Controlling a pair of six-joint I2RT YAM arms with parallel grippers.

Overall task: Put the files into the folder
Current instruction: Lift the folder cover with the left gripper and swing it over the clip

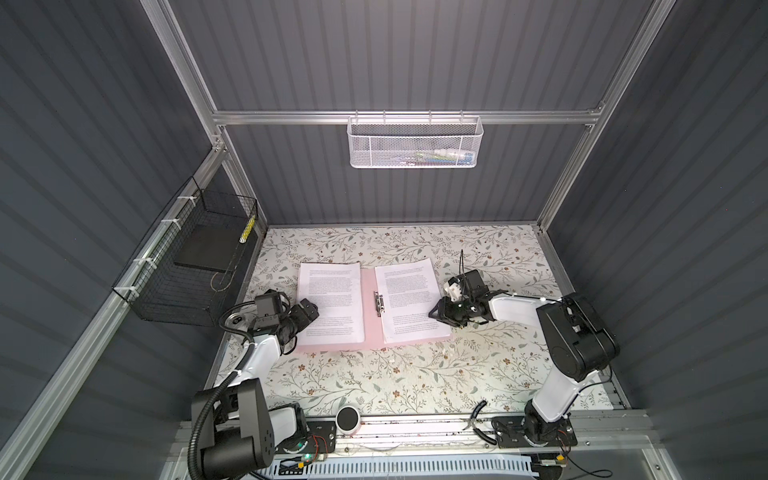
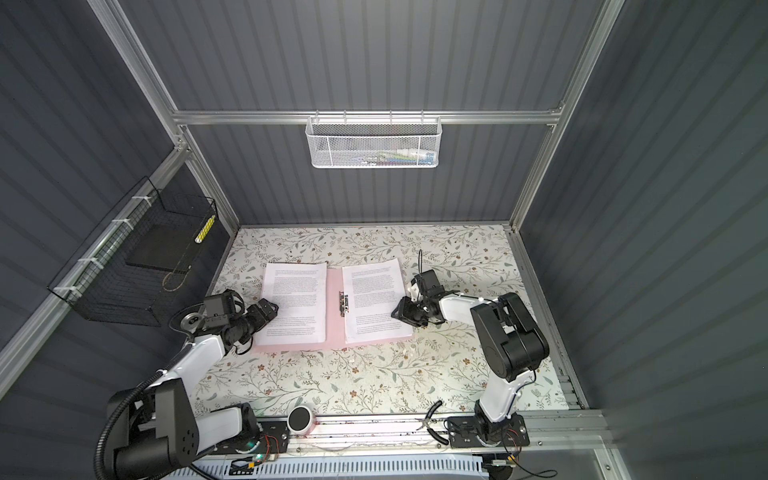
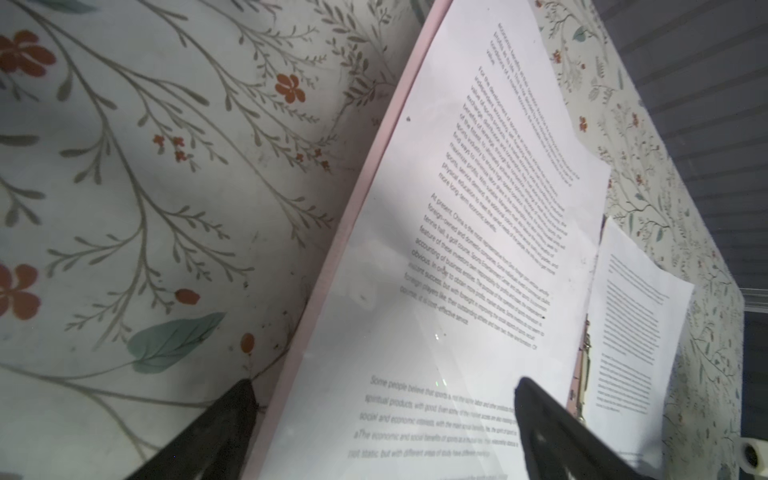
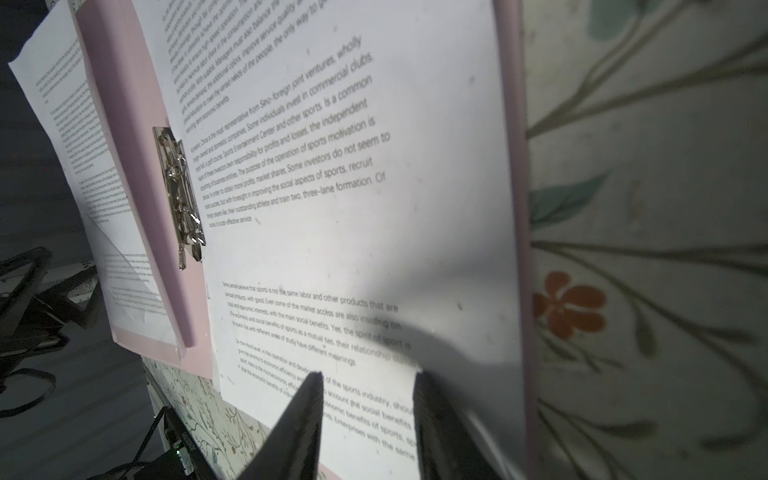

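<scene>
Folder point(image 1: 370, 320) point(image 2: 335, 320) lies open and flat on the floral table point(image 1: 415, 374), pink inside up, silver clip point(image 1: 379, 303) point(image 4: 180, 195) along the spine. Files point(image 1: 330, 303) rest on it in two lots. The left lot point(image 2: 295, 299) sits on the left cover. The right lot point(image 1: 409, 299) point(image 2: 376, 299) sits on the right cover, slightly askew, its far edge jutting past the folder's far edge in both top views. Neither lot is under the clip. Left gripper point(image 1: 309, 312) point(image 3: 386, 392) is at the folder's outer left edge, jaws spread wide and holding nothing. In the left wrist view one finger point(image 3: 232, 415) is over bare table just outside the pink edge and the other finger point(image 3: 548, 424) is over the printed sheet, so the jaws straddle that edge. Right gripper point(image 1: 434, 314) point(image 4: 368, 380) is low over the outer part of the right lot, jaws partly open, with printed paper showing between the fingers point(image 4: 299, 415). Nothing is held; whether the tips touch the sheet cannot be told. A black wire basket point(image 1: 187, 270) hangs on the left wall, well apart.
</scene>
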